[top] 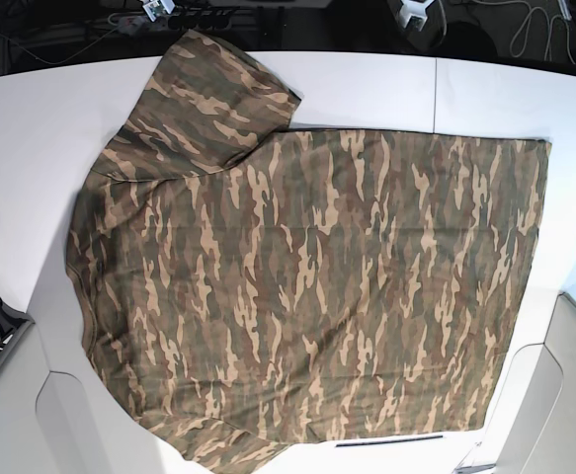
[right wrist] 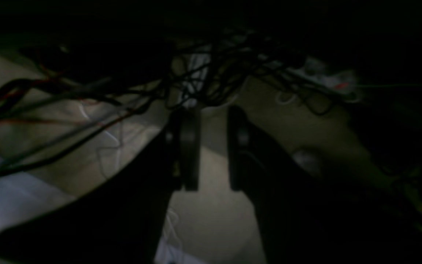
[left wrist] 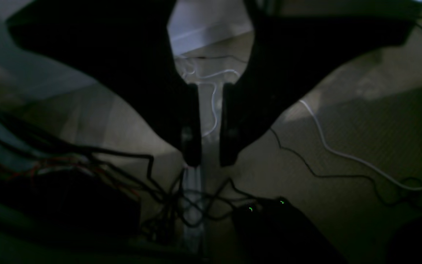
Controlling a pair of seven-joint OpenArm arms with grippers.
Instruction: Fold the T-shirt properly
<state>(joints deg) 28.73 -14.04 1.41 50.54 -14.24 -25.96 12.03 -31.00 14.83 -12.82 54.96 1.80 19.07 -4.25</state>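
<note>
The large short-sleeved cloth T-shirt in brown, tan and olive-green camouflage (top: 307, 296) lies spread flat over the white bench (top: 31, 128), its hem toward the right of the base view, one sleeve angled up at the top left, the lower edge reaching the bench's near rim. Only small parts of both arms show at the top edge of the base view; both wrist cameras look at a beige carpeted floor (left wrist: 343, 146) strewn with black and white cables (left wrist: 324, 146), well away from the cloth. The left gripper (left wrist: 210, 161) has its jaws a narrow gap apart with nothing between them, and the right gripper (right wrist: 213, 110) likewise stands slightly parted and empty. The main risk, as I judge it, is reaching down past loose wiring and snagging it. A pinch of only the top layer, or uneven grasps by the two arms, would likely drag the shirt askew, bunch the sleeve, or pull the overhanging edge off the bench.
</note>
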